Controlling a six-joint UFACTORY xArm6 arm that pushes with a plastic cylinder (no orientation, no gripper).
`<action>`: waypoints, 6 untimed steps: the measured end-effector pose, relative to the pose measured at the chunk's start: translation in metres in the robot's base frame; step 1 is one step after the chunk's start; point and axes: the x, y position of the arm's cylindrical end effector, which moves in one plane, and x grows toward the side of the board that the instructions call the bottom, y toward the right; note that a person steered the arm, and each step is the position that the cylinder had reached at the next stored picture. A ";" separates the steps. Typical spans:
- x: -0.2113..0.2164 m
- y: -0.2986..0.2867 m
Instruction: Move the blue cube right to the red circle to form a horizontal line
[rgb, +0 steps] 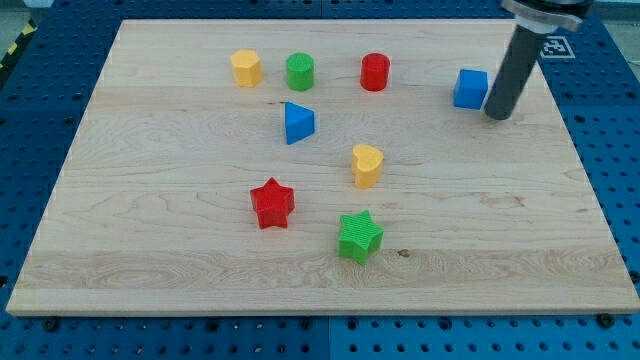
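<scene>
Nearest the view's bottom sits the green star (360, 236), with the red star (272, 203) just up and to its left on the wooden tabletop (150, 250). Above the green star, a yellow heart (367, 165) stands near the board's middle, and a blue triangle (298, 123) lies up and to the left of it. Along the view's top runs a row: yellow hexagon (246, 68), green circle (300, 72) and red circle (375, 72), each a little apart from the next. The blue cube (471, 88) sits well to the right of the red circle and slightly lower than that row, so it is not yet in line beside it. The tool is a plain dark rod with nothing to open or close; my tip (498, 114) rests on the tabletop just beside the cube's right face, touching it or nearly so, I cannot tell which. The rod leans up toward the view's top right corner.
</scene>
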 end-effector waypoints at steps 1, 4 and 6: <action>0.000 0.014; -0.014 -0.004; -0.040 -0.028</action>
